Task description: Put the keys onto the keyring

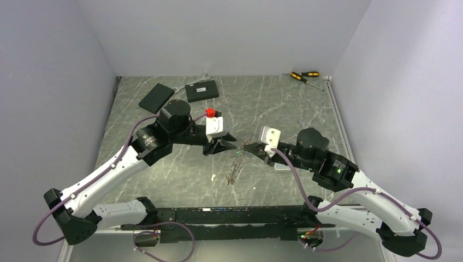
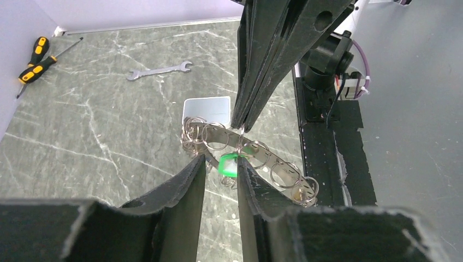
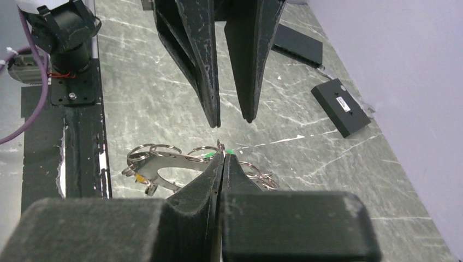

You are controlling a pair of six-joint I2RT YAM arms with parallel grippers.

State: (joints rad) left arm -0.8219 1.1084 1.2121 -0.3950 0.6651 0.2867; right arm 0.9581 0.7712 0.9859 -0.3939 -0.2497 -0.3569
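The keyring (image 2: pixel 275 164) (image 1: pixel 235 168), a curved grey metal band hung with small split rings, dangles above the table between both arms. My right gripper (image 3: pixel 223 156) is shut on one small ring at the top of the keyring (image 3: pixel 164 161) and carries it. A green-tagged key (image 2: pixel 229 164) hangs at that ring, between the tips of my left gripper (image 2: pixel 221 162). The left gripper is open, and the tag rests by its right finger only. A yellow tag (image 3: pixel 141 178) hangs at the band's far end. In the top view the two grippers (image 1: pixel 233 146) (image 1: pixel 245 147) meet tip to tip.
A small pale piece (image 1: pixel 213 176), maybe a key, lies on the table left of the keyring. A silver phone-like slab (image 2: pixel 206 107) lies right of the keyring. Two black boxes (image 1: pixel 155 97) (image 1: pixel 201 91), a wrench (image 2: pixel 158 71) and yellow-black screwdrivers (image 1: pixel 303 76) lie at the back.
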